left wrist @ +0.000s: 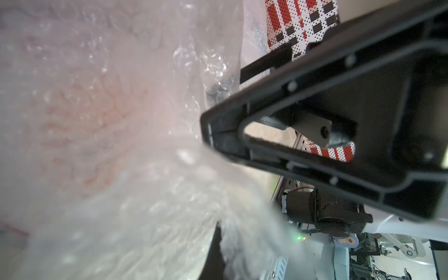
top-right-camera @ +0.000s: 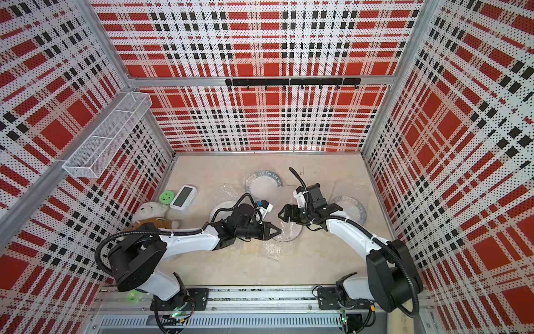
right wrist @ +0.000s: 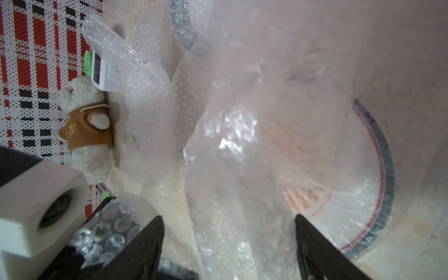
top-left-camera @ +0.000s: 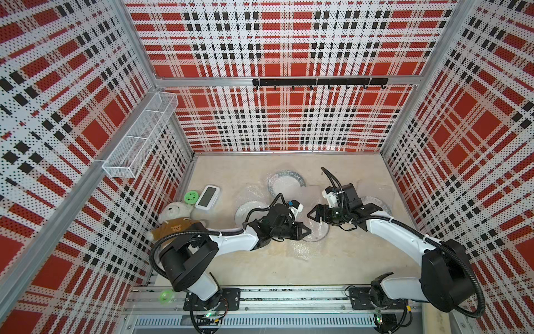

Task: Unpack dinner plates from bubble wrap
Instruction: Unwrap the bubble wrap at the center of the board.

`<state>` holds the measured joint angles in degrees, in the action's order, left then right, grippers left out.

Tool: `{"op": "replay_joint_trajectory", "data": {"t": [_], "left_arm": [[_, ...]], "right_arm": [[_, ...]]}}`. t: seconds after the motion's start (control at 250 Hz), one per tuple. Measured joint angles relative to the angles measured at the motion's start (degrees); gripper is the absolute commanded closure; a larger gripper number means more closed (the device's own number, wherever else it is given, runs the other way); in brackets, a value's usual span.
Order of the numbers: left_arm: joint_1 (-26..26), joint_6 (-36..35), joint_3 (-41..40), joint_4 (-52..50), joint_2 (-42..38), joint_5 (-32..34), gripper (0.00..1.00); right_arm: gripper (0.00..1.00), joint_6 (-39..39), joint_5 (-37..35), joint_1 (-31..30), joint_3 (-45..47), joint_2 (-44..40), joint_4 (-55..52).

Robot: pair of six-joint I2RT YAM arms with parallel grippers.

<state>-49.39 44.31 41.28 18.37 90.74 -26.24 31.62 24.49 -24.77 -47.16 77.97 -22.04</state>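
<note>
We held the left jaws clamped together on a fold of bubble wrap (left wrist: pixel 126 135), while our right jaws stood apart with wrap between them. The dinner plate (right wrist: pixel 387 169) lay on the tabletop (top-left-camera: pixel 289 269) between our arms, mostly covered. A second plate (top-left-camera: pixel 286 182) sat farther back.

In both top views the whole scene is seen from high above its front edge, looking steeply down toward the back wall (top-left-camera: pixel 289 121). The table (top-left-camera: pixel 260 269) and the teddy bear (top-left-camera: pixel 176 214) are shared, only shifted a little sideways. The left wrist view is taken very near, along the left fingers (left wrist: pixel 218 135) into bubble wrap (left wrist: pixel 97 121). The right wrist view is taken close past the right fingers (right wrist: pixel 145 247); a wrapped dinner plate (right wrist: pixel 388 169) and the same teddy bear are shown.
</note>
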Motion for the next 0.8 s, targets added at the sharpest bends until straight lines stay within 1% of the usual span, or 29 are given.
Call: {"op": "replay_joint_trajectory", "data": {"t": [0.084, 0.156, 0.18, 0.216, 0.24, 0.296, 0.324, 0.404, 0.464, 0.528, 0.628, 0.656, 0.8], "left_arm": [[-0.1, 0.5, -0.4, 1.9, 0.7, -0.4, 1.00], [-0.1, 1.0, -0.8, 3.5, 1.2, -0.8, 1.00], [-0.1, 1.2, -1.0, 4.0, 1.3, -0.9, 1.00], [-0.1, 1.6, -1.3, 4.7, 1.4, -1.1, 1.00], [-0.1, 1.7, -1.5, 5.2, 1.4, -1.2, 1.00], [-0.1, 2.0, -1.8, 5.9, 1.4, -1.6, 1.00], [-0.1, 2.2, -1.8, 6.3, 1.4, -1.9, 0.99], [0.6, 2.7, -2.2, 7.6, 1.4, -2.3, 0.86], [1.4, 3.2, -3.0, 8.2, 1.1, -2.7, 0.72], [2.4, 3.1, -3.7, 7.6, 0.0, -3.0, 0.54], [3.6, 1.5, -3.9, 3.6, -4.3, -2.8, 0.34], [3.7, 0.9, -3.8, 2.2, -6.0, -2.4, 0.30], [3.9, -3.1, -3.2, -5.5, -15.5, -0.2, 0.23]], "right_arm": [[0.32, 0.2, -0.8, 0.0, 0.0, 0.7, 0.0], [0.44, 0.0, -2.0, 0.0, 0.0, 1.0, -0.1], [0.52, 0.3, -2.2, 0.0, 0.0, 1.0, -0.2], [0.71, 0.1, -2.6, 0.0, 0.0, 1.0, -0.2], [0.81, 0.0, -2.7, 0.0, 0.0, 1.0, 0.0], [0.95, -0.1, -2.4, 0.1, 0.0, 1.0, 0.3], [1.00, 0.0, -2.3, 0.1, 0.0, 1.0, 0.4], [1.00, -0.4, -2.4, 0.2, -0.2, 1.0, 0.0], [1.00, -0.5, -2.8, 0.4, -0.9, 0.9, -1.0], [1.00, -0.6, -3.4, 0.8, -1.2, -0.4, -1.7], [1.00, -0.6, -4.1, 3.2, -1.2, -4.6, -3.5], [1.00, -0.6, -4.2, 4.3, -1.2, -6.0, -3.8], [1.00, 0.1, -4.9, 10.0, -0.1, -13.3, -4.6]]}}
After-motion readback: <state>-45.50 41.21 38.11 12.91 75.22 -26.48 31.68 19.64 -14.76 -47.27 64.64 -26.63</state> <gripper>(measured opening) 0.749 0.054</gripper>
